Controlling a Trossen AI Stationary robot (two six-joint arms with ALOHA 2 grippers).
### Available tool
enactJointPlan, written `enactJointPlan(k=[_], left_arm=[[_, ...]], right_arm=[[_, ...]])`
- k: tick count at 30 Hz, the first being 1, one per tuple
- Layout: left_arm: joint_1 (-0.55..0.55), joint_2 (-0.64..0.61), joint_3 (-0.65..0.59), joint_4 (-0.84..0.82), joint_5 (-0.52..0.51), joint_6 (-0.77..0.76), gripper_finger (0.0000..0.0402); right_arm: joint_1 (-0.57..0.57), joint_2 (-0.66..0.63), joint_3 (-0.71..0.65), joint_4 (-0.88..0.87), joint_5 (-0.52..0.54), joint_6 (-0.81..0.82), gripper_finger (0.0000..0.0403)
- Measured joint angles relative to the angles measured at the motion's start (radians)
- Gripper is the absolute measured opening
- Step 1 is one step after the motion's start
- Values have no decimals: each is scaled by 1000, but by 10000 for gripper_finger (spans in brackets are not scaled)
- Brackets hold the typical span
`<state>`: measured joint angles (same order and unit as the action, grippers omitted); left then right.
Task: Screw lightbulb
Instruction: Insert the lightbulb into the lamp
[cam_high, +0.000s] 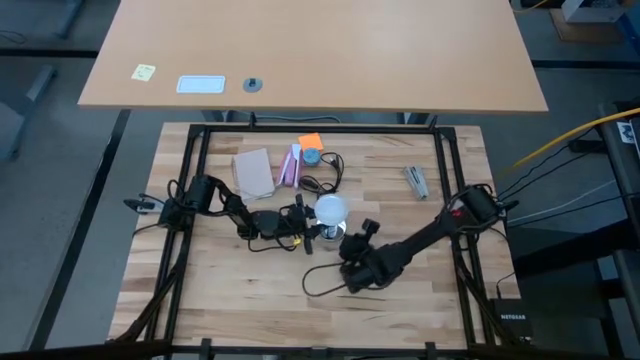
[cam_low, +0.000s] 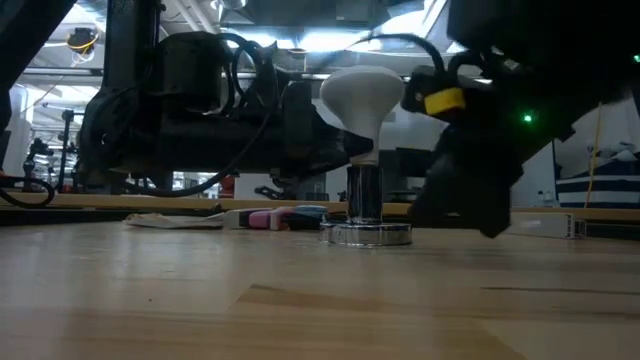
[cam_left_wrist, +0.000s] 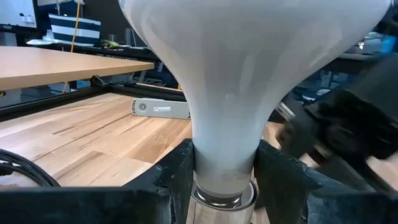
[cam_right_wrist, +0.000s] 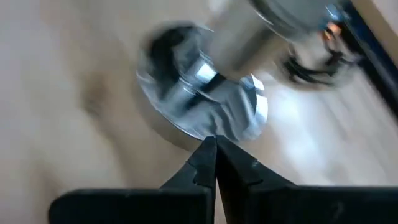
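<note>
The frosted white lightbulb (cam_high: 331, 210) stands upright, its neck in the silvery socket (cam_low: 366, 232), whose round base rests on the wooden table. My left gripper (cam_left_wrist: 224, 171) reaches in level from the table's left and is shut on the bulb. My right gripper (cam_right_wrist: 215, 152) comes slanting down from the table's right, shut with nothing between its fingers. Its tips are at the near rim of the socket's base (cam_right_wrist: 199, 109). In the low view the bulb's globe (cam_low: 362, 92) stands between the two dark arms. My left gripper pinches the bulb's narrow neck (cam_left_wrist: 224, 165) between its two fingers (cam_left_wrist: 179, 171), just above the socket's metal collar. The fingers come level from the table's left, one on each side of the neck. The bulb stands upright on the socket. My right gripper's shut tips lie at the socket base's rim; I cannot tell whether they touch it.
A thin dark cord (cam_high: 322, 286) loops over the table near my right arm. Toward the far edge lie a pink-and-white stapler (cam_high: 290, 166), a tan card (cam_high: 254, 172) and an orange piece (cam_high: 311, 142). A small grey metal part (cam_high: 416, 180) lies at the far right.
</note>
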<state>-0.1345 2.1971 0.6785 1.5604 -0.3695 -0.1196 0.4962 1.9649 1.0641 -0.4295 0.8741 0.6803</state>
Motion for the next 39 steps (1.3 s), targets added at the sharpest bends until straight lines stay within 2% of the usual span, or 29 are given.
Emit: enactJointPlan(k=[4,7,13,21,27,39], left_arm=[[1,0,0,1,8,0,143],[1,0,0,0,9,0,143],[2,0,2,4,19,1,143],[3,0,0,-1,9,1,143],[4,0,0,-6,7,1,143],[4,0,0,-3,16,-4,143]], right_arm=[[10,18,2,184,-5,-116,5],[-2,39,3,261,-9,-195,4],[-43,98,8,301,-42,-212,8],[-49,102,8,221,-3,-145,3],[-49,101,9,98,17,-25,4],[-66,102,6,-32,81,66,5]])
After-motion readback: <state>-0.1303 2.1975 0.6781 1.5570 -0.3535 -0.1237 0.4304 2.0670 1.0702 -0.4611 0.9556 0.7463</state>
